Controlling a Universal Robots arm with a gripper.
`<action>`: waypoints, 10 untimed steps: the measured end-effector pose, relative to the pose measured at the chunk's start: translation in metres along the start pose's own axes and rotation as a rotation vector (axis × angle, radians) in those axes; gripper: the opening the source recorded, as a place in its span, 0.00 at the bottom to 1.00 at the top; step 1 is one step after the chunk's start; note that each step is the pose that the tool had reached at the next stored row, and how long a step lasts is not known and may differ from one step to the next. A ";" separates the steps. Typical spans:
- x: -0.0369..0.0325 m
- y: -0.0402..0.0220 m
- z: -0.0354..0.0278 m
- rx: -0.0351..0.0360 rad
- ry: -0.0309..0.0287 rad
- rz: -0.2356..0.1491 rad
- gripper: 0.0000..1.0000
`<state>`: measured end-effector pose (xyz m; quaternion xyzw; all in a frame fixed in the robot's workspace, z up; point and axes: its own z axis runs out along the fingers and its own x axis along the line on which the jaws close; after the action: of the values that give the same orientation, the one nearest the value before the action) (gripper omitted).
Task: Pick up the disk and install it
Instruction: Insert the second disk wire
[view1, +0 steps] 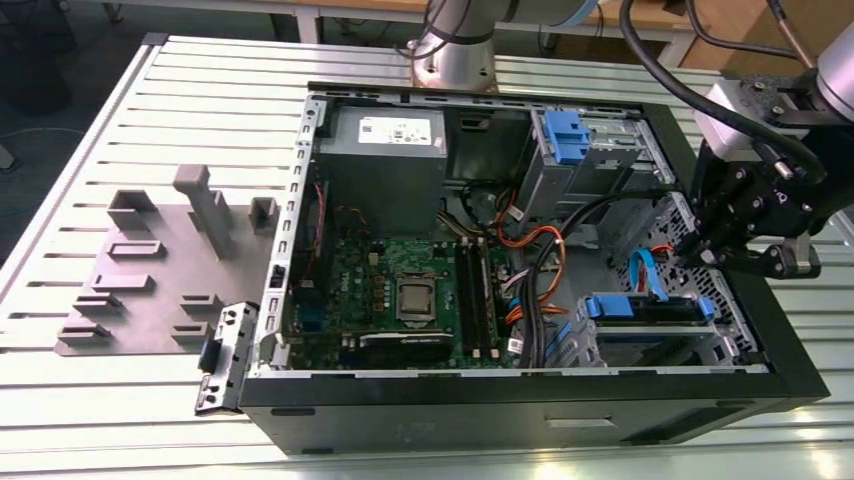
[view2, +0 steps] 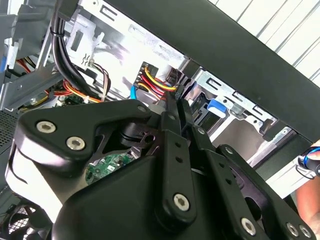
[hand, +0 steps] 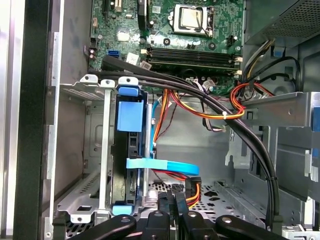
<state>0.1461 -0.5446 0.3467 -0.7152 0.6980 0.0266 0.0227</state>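
The disk, a drive framed by blue rails, sits slotted into the grey metal bay at the near right corner of the open computer case. The first wrist view has the disk standing on edge in that bay, a blue tab at its end. My gripper hangs inside the case just behind the disk, by the right wall. Its fingers are nearly shut, most likely with something thin between them. In the second wrist view the gripper tips lie close to a black connector with yellow and red wires.
A flat blue cable and orange-red wires cross the space by the disk. The motherboard, power-supply box and an upper cage with a blue tab fill the case. A grey fixture plate lies at the exterior view's left. A hand is at the case's outer edge.
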 end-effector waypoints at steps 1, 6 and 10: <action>0.0003 0.0000 0.0000 0.0000 0.0000 0.000 0.16; 0.0016 0.0001 -0.0001 0.0000 -0.0001 0.000 0.16; 0.0038 0.0001 -0.0002 0.0000 -0.0001 0.000 0.16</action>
<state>0.1461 -0.5484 0.3467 -0.7152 0.6981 0.0266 0.0227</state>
